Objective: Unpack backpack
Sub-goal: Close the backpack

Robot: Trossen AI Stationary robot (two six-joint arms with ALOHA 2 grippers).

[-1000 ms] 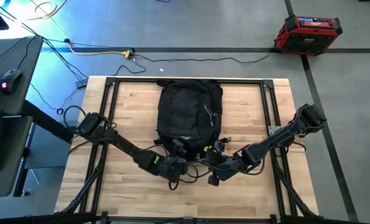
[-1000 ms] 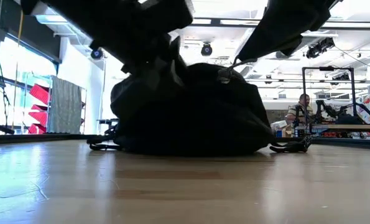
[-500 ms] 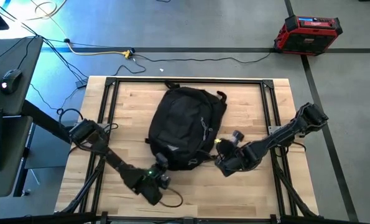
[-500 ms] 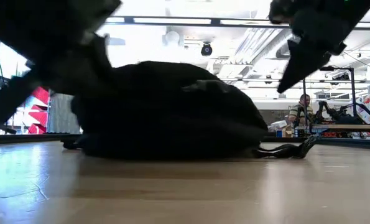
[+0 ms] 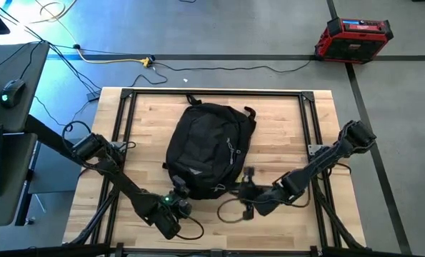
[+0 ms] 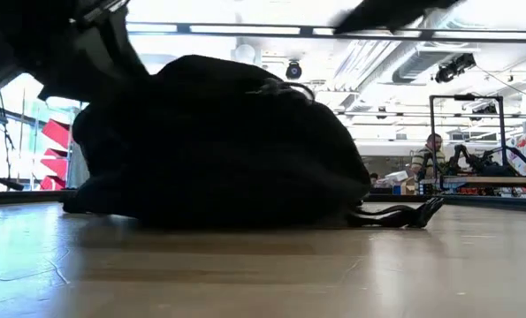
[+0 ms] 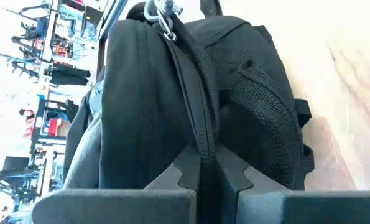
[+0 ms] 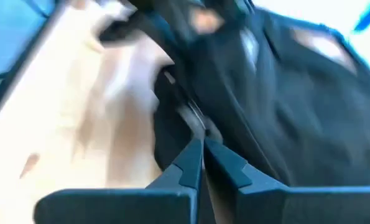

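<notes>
No legible text, brand, number or sign in any view — the backpack (image 5: 208, 150) carries only a small pale mark, too small to read.

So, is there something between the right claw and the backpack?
Nothing visible. The right claw, shut, sits beside the backpack at its near end, with the bag's fabric right at its fingers.

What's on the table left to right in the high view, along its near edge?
Left end effector, shut on the bottom edge of the large black fabric backpack → right end effector, shut, beside the backpack's lower right corner → light wooden table edge.
</notes>
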